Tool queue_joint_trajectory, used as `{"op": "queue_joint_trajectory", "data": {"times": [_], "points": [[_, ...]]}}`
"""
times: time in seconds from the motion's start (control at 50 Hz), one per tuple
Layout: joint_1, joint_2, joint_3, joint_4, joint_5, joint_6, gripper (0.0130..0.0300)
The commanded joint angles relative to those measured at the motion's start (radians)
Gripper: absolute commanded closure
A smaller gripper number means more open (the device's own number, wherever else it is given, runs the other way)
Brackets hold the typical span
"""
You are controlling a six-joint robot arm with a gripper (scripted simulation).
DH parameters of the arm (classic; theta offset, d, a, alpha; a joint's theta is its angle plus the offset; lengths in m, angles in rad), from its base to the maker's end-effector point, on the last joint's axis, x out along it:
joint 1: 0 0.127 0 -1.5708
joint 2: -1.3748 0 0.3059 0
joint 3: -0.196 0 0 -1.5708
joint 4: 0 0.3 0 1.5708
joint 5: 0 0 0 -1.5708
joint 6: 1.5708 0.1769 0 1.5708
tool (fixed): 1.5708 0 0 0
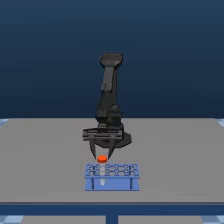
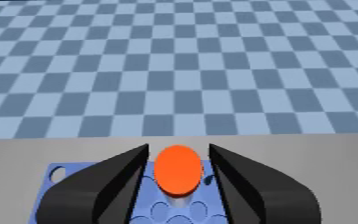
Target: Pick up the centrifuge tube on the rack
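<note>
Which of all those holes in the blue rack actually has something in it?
Only a hole left of the rack's middle in the exterior view: the centrifuge tube with its orange-red cap stands there, between the pincer's fingers. The other holes look empty.

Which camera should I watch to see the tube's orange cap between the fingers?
The wrist view. There the cap fills the gap between the two dark fingers of the gripper, over the blue rack. The exterior view shows the cap only as a small orange dot at the fingertips.
</note>
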Motion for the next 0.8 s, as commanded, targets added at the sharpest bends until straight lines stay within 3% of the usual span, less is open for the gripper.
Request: {"op": "queue_joint_trajectory", "data": {"times": [0.02, 0.36, 0.76, 0.78, 0.8], "points": [[0.0, 0.011, 0.007, 0.053, -0.024, -0.07, 0.013], [0.0, 0.042, 0.023, 0.154, -0.064, -0.174, 0.013], [0.0, 0.048, 0.026, 0.171, -0.072, -0.191, 0.013], [0.0, 0.048, 0.026, 0.171, -0.072, -0.191, 0.03], [0.0, 0.048, 0.026, 0.171, -0.072, -0.191, 0.03]]}}
